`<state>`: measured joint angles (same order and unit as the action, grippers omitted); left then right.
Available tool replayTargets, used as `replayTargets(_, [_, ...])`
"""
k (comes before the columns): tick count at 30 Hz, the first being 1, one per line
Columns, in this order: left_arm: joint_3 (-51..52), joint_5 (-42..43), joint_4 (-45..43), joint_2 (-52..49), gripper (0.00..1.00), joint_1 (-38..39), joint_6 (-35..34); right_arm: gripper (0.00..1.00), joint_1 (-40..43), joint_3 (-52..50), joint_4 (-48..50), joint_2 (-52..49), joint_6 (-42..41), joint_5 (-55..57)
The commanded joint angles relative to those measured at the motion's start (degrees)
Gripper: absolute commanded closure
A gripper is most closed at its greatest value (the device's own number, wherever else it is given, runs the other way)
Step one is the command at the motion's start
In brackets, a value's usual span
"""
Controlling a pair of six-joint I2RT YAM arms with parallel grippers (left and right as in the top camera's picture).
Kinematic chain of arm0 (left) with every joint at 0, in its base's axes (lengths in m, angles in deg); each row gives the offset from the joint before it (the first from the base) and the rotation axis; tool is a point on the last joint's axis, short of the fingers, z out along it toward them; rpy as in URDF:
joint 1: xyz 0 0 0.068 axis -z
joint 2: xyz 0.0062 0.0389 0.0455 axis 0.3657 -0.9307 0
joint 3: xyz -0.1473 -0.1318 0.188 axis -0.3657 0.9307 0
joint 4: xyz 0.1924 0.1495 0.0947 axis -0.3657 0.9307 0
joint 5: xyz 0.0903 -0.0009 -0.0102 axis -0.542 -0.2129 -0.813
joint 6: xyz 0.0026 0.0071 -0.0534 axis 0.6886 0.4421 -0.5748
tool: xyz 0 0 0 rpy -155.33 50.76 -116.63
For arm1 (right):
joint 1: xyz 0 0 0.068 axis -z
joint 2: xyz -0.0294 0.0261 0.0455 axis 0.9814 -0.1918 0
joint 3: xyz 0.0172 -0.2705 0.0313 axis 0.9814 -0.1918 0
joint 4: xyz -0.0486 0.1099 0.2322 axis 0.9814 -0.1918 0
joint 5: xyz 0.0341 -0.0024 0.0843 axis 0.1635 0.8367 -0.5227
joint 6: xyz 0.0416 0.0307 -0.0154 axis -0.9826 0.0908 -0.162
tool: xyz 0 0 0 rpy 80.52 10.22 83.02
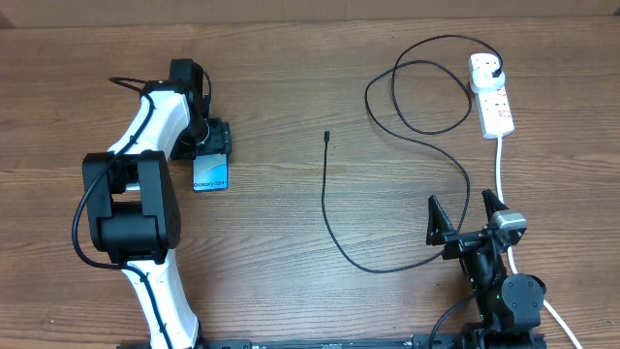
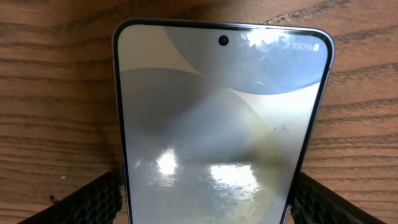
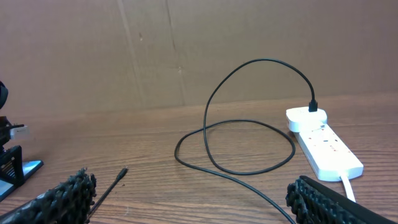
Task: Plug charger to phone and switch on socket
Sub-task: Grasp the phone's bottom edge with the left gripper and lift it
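Note:
The phone (image 1: 210,174) lies flat on the wooden table, screen up and lit. My left gripper (image 1: 211,153) is over its far end. In the left wrist view the phone (image 2: 217,106) fills the middle of the frame. The left gripper (image 2: 205,190) is open astride it, a black pad (image 2: 93,199) close to each long edge with a sliver of wood between. The charger cable (image 1: 324,189) lies loose, its connector tip (image 1: 327,136) mid-table and its plug (image 1: 496,70) in the socket (image 1: 492,97). My right gripper (image 1: 462,204) is open and empty beside the cable, which crosses low in the right wrist view (image 3: 196,199).
The socket's thick white cord (image 1: 500,165) runs toward the front edge, past my right arm. The charger cable loops (image 3: 236,134) on the table left of the socket (image 3: 326,146). A cardboard wall (image 3: 186,50) closes the far side.

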<state>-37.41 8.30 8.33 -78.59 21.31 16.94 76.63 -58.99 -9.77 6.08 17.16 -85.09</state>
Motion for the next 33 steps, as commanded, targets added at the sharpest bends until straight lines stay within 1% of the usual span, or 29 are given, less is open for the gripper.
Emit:
replayTargets(1, [0.68,1.57,-0.02,-1.05,0.21,-0.15,2.14,0.0,-0.31,-0.61,0.26,0.57,-0.17,-0.17])
replayTargets(6, [1.16,2.38,-0.39,-1.09,0.21,-0.15,3.74,0.0,-0.31,-0.61,0.26,0.57,-0.17,-0.17])
replayTargets(20, [2.89,1.77,-1.75,-1.18,0.22,-0.17,3.74,0.0,-0.31,-0.61,0.26,0.57,-0.17,-0.2])
replayTargets(29, [2.89,1.79,-1.7,-1.18,0.25,-0.2,3.72,0.0,-0.31,-0.61,0.26,0.57,-0.17,-0.17])
replayTargets(33, [2.89,1.79,-1.7,-1.18,0.29,-0.2,3.72,0.0,-0.31,-0.61,0.26,0.57,-0.17,-0.17])
